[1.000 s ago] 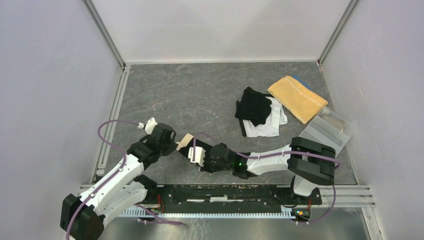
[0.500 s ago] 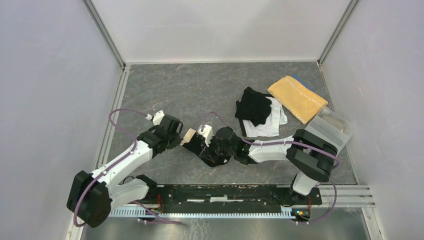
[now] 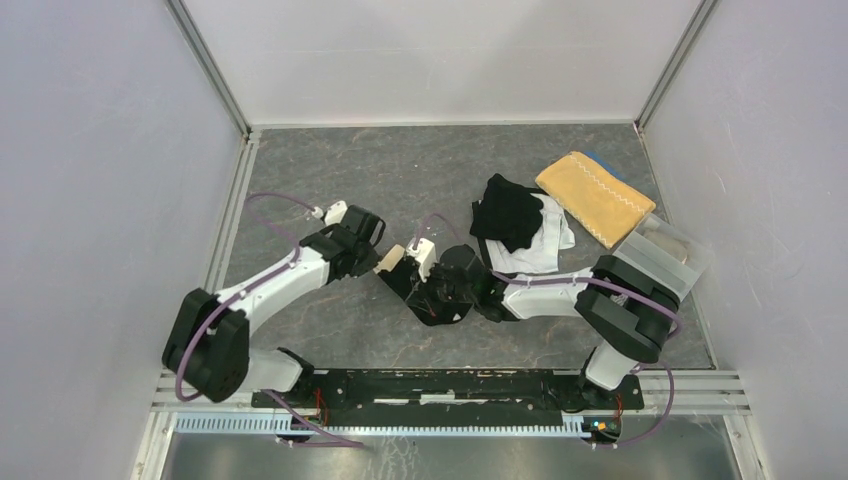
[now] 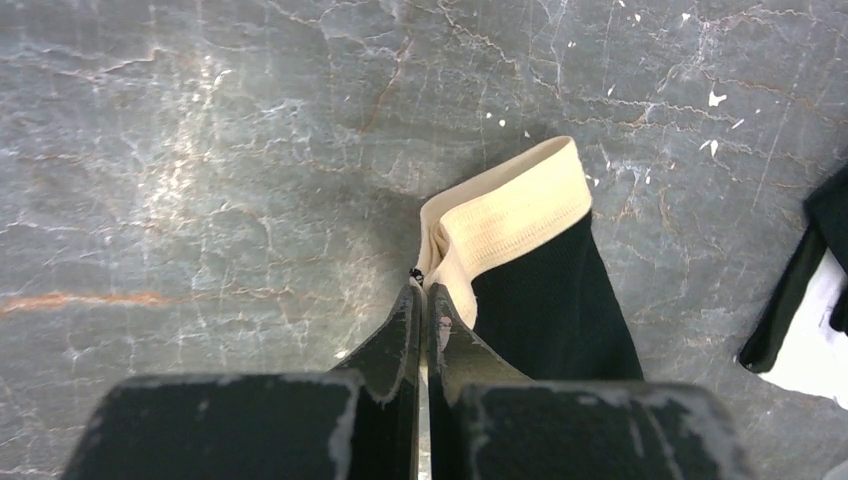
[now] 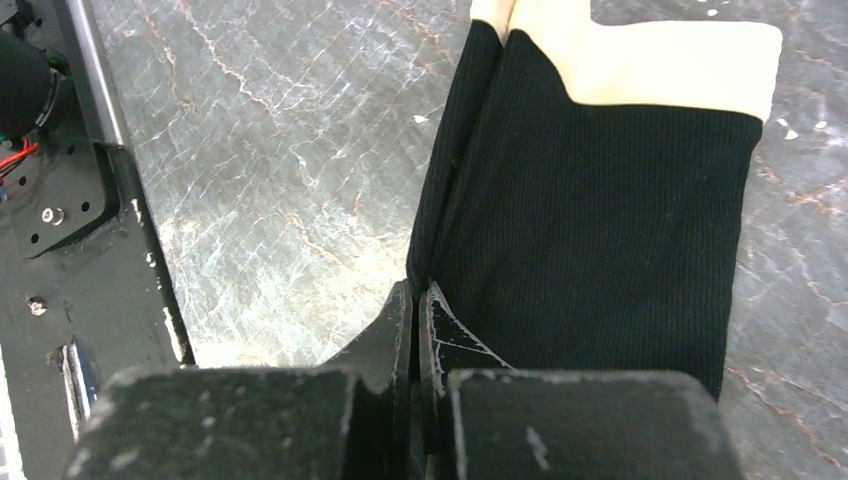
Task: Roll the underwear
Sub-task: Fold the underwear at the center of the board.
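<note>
A robotics lab test cell: white panels (image 3: 440,55) are closing in the grey marbled table (image 3: 380,180), aluminium rails (image 3: 222,240) are running along its edges, and a mounting plate (image 3: 450,385) with bare wiring (image 3: 320,402) is sitting at its near edge.

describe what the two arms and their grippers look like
Both the left arm and the right arm have white link shells between bulky black joint housings, and each has a purple cable looping along it. The left gripper and right gripper are matte black, tapering to thin wedges, with pale scuffs on the blocky bodies behind.
</note>
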### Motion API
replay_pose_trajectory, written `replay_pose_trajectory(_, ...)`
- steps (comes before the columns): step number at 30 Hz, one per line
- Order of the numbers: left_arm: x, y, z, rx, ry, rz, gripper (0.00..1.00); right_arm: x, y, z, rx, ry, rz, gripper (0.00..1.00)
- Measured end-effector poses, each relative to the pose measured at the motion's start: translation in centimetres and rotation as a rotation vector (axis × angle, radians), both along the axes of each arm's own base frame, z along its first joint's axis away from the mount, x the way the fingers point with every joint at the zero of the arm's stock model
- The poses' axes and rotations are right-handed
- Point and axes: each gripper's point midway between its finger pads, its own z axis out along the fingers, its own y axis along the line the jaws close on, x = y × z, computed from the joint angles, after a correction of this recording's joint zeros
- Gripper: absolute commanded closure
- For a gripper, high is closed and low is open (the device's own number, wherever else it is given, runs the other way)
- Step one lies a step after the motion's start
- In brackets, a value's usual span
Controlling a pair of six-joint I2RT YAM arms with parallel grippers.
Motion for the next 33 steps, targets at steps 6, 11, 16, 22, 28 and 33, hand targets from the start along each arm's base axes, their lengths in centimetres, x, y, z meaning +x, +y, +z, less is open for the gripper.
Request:
replay_pose_trajectory(6, 1.5, -1.3, -1.5, 0.012, 0.053, -0.01, 0.98, 1.7, -1.2, 0.2, 0.007, 0.012, -0.041, 1.0)
replay_pose_trajectory(11, 2.7, -2.2, -2.3, 0.014, 0.079, -0.016, 0.98, 3.1, -2.3, 0.0, 0.006, 0.04, -0.074, 1.0)
replay_pose_trajectory(16, 3.9, -3.5, -2.0, -0.012, 0.08, -0.031, 0.98, 4.0, -3.4, -0.4, 0.005, 0.062, -0.1, 1.0)
replay_pose_trajectory(22, 4.1, -4.2, -1.4, -0.044, 0.072, -0.048, 0.98, 3.8, -3.9, 0.2, 0.014, 0.052, -0.084, 1.0)
replay_pose_trajectory(28, 0.7, -2.4, -0.1, -0.068, 0.041, -0.053, 0.98, 2.1, -4.1, 0.8, 0.017, 0.039, -0.046, 1.0)
replay_pose_trajectory(33, -3.3, 0.0, 1.5, -0.099, -0.013, -0.042, 0.98, -1.9, -1.8, 1.1, 0.013, 0.02, 0.054, 1.0)
